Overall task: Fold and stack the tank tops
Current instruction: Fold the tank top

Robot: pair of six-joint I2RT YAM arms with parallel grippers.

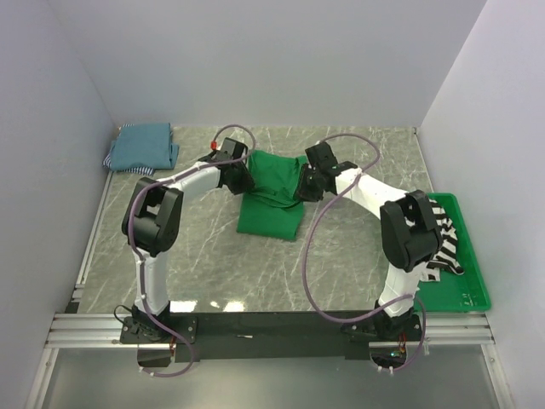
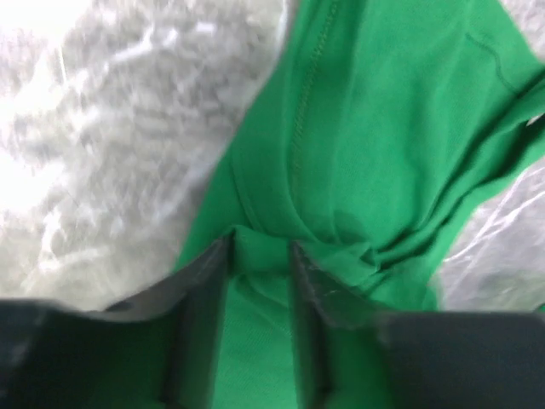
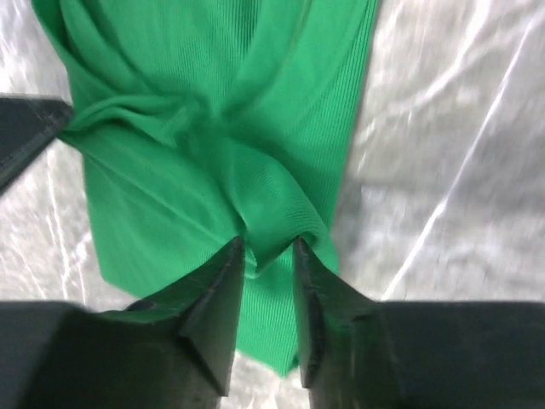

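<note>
— Two hands on one garment?
— Yes. The left hand (image 1: 239, 176) and the right hand (image 1: 308, 182) sit at the left and right edges of the green tank top (image 1: 271, 204), about halfway along it. It lies part-folded in the middle of the counter (image 1: 213, 256).
— Are they gripping it?
— The left hand's fingers (image 2: 204, 294) stand a narrow gap apart, with a ridge of green cloth between the tips. It looks loose, not clamped. The right hand is the same: slightly parted, with a pucker of cloth between its tips.
— And the other tops?
— The striped tank top (image 1: 446, 243) lies in the green tray (image 1: 477, 294) at the right, partly hidden behind the right arm. The teal tank tops (image 1: 145, 146) lie folded in the counter's far left corner.
</note>
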